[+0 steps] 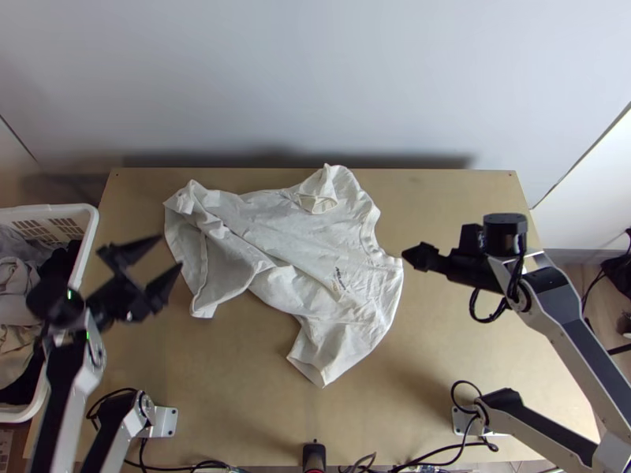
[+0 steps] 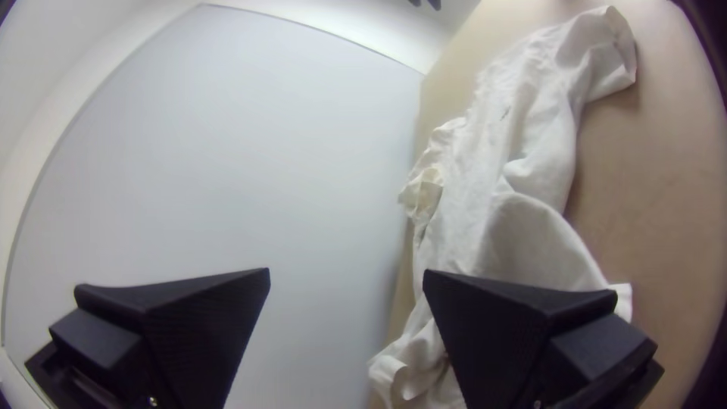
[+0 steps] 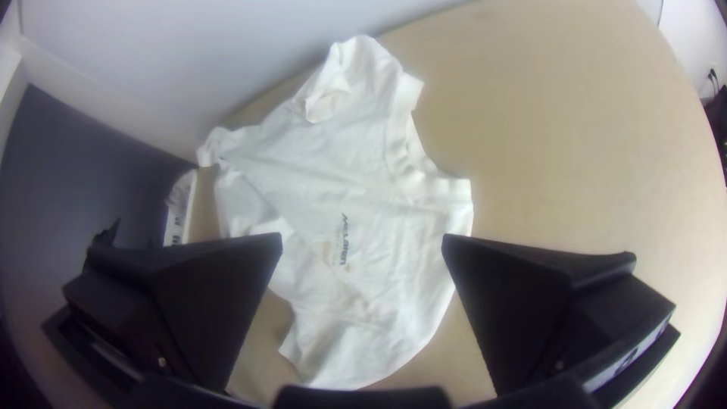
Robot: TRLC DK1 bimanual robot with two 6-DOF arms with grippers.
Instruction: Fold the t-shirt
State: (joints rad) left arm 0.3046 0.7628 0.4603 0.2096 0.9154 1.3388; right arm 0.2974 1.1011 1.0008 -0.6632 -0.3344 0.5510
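"Sprawling right across the surface [image 1: 229,386], it's the white t-shirt [image 1: 284,229], and what a tangle at the left end!"

"And which way does it lie?"

"Neckline [image 1: 369,236] facing the right edge, body slanting back toward the far-left corner. One sleeve [image 1: 319,197] is doubled over up by the far edge, the other sleeve [image 1: 319,359] points down toward the near edge, and the print [image 1: 339,277] on the chest faces up."

"So it's spread, but hardly flat?"

"Hardly! Spread around the chest, rumpled through the middle, and at the left the bunched end [image 1: 189,201] is a heap of creases and turned-back fabric."

"What about the left gripper [image 1: 171,251]?"

"Hovering on the left-edge side, near that rumpled end, its fingers wide apart with no cloth pinched in them."

"And over on the other flank?"

"There's the right gripper [image 1: 406,254], hanging right by the neckline on the right-edge side. The right wrist view shows a broad gap between its fingers, and they grip nothing either!"

"Anything off the surface?"

"A white basket [image 1: 88,236] stands beyond the left edge, loaded with crumpled cloths [image 1: 16,276], and a pale wall [image 1: 315,79] rises behind the far edge."
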